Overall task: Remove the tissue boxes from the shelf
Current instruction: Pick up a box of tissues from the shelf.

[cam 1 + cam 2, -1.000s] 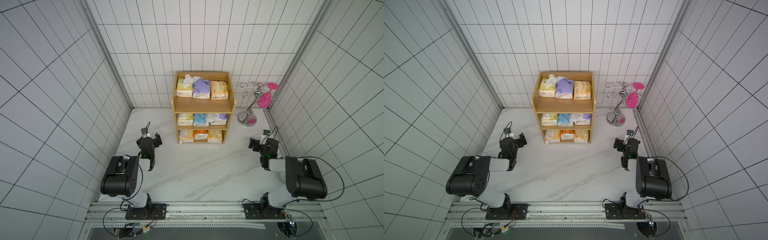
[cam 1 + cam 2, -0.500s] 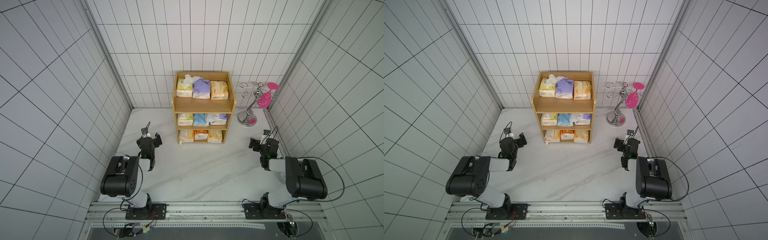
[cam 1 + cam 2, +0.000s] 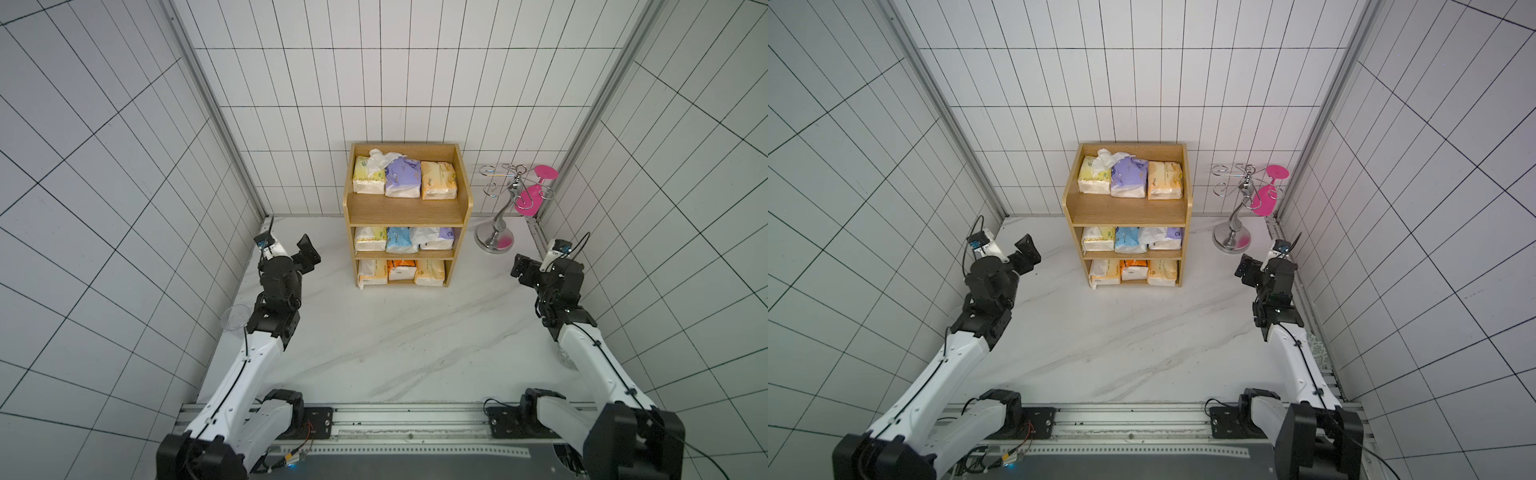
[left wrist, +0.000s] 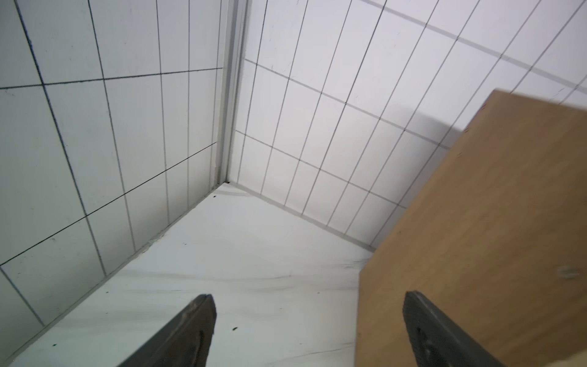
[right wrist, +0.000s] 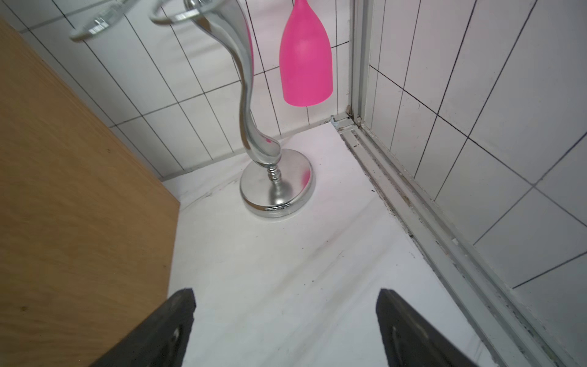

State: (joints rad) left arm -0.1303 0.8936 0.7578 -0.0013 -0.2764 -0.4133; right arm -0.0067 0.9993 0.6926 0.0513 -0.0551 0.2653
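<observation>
Along the near edge of the white marble-patterned table [image 3: 395, 353] runs a silver aluminium rail [image 3: 415, 420] carrying both arm bases. Beyond it the middle of the table lies bare up to the shelf front, which is the widest free room. A clear plastic cup [image 3: 236, 319] sits at the left edge beside the left arm. The left gripper [image 3: 308, 254] hangs over the table near that edge, well apart from the shelf, its dark fingers [image 4: 197, 321] spread with nothing between them. The right gripper [image 3: 522, 270] hangs near the right edge, its fingers likewise apart and empty, with the shelf's side panel and the stand's base ahead of it. The light-wood three-tier open-fronted shelf [image 3: 407, 210] stands at the middle of the far edge against the tiled wall. A bare strip of table runs beside it to the far left corner. All nine soft plastic tissue packs sit in it:

- **Top tier:** pale yellow pack [image 3: 368, 178], purple pack [image 3: 402, 182] and peach-orange pack [image 3: 438, 182], with white tissue sticking up.
- **Middle tier:** second yellow pack [image 3: 370, 240], light blue pack [image 3: 400, 241] and second purple pack [image 3: 444, 237].
- **Bottom tier:** pale peach pack [image 3: 372, 273], bright orange pack [image 3: 401, 270] and another peach pack [image 3: 430, 273].

Their print is too small to read. In the narrower gap toward the far right corner stands a silver curved metal stand [image 3: 494, 241] holding an upside-down pink glass [image 3: 530, 200].
</observation>
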